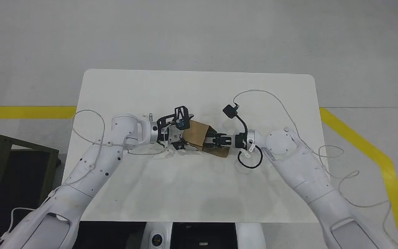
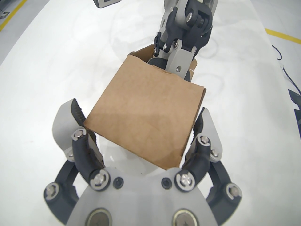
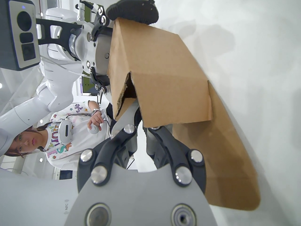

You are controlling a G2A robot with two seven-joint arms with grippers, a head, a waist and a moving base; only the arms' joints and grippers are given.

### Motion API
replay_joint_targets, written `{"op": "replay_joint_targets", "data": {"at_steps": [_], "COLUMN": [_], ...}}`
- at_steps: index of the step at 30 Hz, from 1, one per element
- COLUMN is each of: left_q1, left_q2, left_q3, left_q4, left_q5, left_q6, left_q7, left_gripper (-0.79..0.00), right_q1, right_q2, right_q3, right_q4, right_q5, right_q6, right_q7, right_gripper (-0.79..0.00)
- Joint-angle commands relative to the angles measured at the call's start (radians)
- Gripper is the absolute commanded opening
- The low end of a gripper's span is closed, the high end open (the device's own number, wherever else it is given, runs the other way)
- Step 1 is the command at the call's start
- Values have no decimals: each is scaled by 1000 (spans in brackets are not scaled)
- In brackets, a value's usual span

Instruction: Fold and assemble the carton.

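**Carton between both arms at mid-worktop**

Your white worktop (image 1: 124, 87) carries everything here. The brown carton (image 1: 199, 132) sits over its middle, lying on its side as an open sleeve between the two arms, which meet it from opposite ends.

Your left gripper (image 2: 139, 106) is at the carton's near end. Its jaws stand wide, one by each side wall, and are not gripping the carton. In the right wrist view you see one of its dark fingertips (image 3: 131, 10) by the carton's edge.

Your right gripper (image 3: 141, 118) works the opposite, open end. Its jaws are nearly together and pinch one panel of the carton, with both fingers inside the opening.

A loose flap (image 3: 223, 165) hangs from that end, spread toward the worktop.

A thin white cable (image 1: 273, 99) loops across the worktop near the right arm.
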Motion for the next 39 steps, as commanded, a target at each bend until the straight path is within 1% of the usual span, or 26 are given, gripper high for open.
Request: {"op": "replay_joint_targets", "data": {"at_steps": [1,6,12,16,22,31,39], "left_q1": [1,2,5,8,12,16,17], "left_q2": [0,-1,-2,-2,-2,-2,-3], "left_q3": [-3,-7,-12,-16,-22,-28,-31], "left_q4": [2,3,-1,-4,-8,-10,-10], "left_q5": [-4,-10,-13,-13,-12,-11,-10], "left_q6": [1,1,4,3,4,-1,-5], "left_q7": [-1,-8,-14,-16,-20,-25,-28], "left_gripper": [0,0,0,0,0,0,0], "right_q1": [-14,-61,-80,-68,-27,23,43], "right_q2": [10,35,48,43,30,10,-7], "right_q3": [24,90,130,119,92,36,3], "right_q4": [-22,-83,-86,-66,-4,37,78], "right_q5": [-12,-47,-56,-65,-58,-14,9], "right_q6": [15,55,56,60,35,26,9], "right_q7": [4,5,-1,-25,-35,49,43], "right_gripper": [-785,-785,-785,-785,-785,-785,-785]}}
